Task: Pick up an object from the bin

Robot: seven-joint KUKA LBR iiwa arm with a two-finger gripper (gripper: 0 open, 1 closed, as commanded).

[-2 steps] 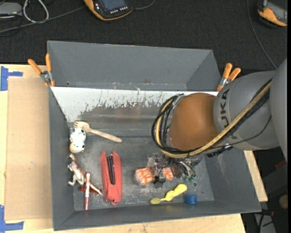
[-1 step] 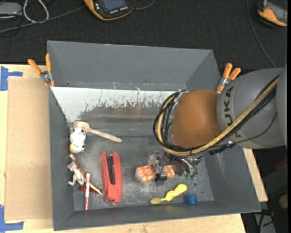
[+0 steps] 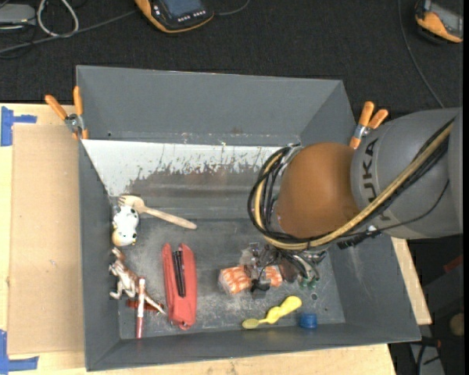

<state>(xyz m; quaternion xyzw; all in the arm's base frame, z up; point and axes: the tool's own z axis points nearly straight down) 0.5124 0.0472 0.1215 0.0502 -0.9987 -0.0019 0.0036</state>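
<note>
I hang low at about 5 o'clock on the floor of the bin [image 3: 211,116], my fingers [image 3: 259,281] down at an orange-and-white striped thing [image 3: 236,280] that shows on both sides of them. Under my orange wrist cover [image 3: 313,190] I cannot tell how far they are open or whether they grip it. A yellow piece [image 3: 273,313] and a blue cap [image 3: 307,319] lie near at my 5 o'clock, and a red case [image 3: 180,283] lies at my 9 o'clock.

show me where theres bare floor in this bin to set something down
Bare floor lies mid-bin, between the wooden spoon, the red case and the orange striped thing under the gripper. The back strip along the far wall is bare too. Crowded: small toys front left, yellow piece and blue cap front right.
</note>
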